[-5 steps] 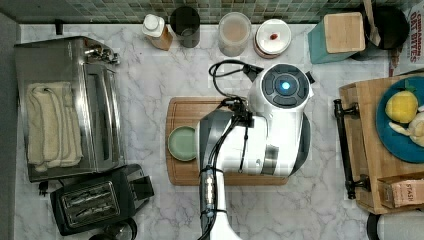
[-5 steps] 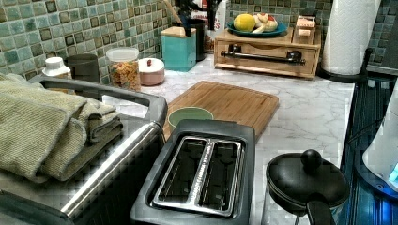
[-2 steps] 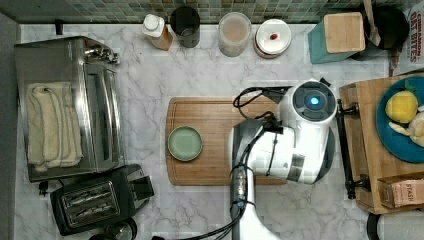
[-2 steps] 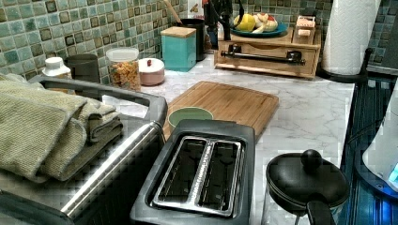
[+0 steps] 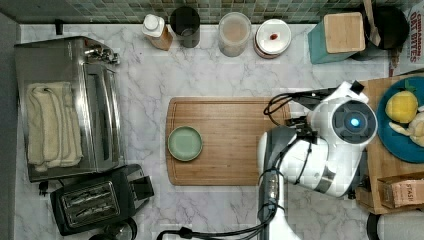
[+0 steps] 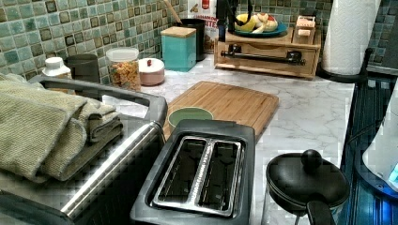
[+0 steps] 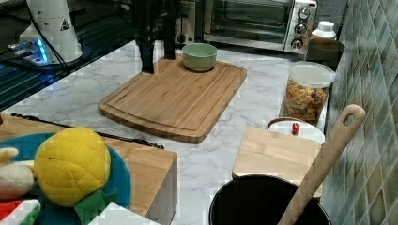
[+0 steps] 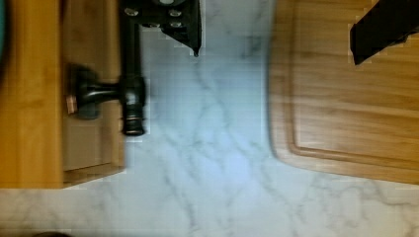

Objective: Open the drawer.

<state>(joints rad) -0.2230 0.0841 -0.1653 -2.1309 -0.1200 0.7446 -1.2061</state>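
Light-wood drawer (image 6: 267, 60), long black bar handle (image 8: 131, 74), veined marble counter (image 8: 207, 148)

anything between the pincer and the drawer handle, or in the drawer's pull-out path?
Nothing visible. In the wrist view the pincer is open above bare marble, one finger beside the drawer's black handle. The counter in front of the drawer is bare up to the cutting board.

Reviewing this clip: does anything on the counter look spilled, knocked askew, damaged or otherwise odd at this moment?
Nothing stands out. The drawer sits shut and square, its handle intact, the cutting board lies straight, and the green bowl stands upright on it.
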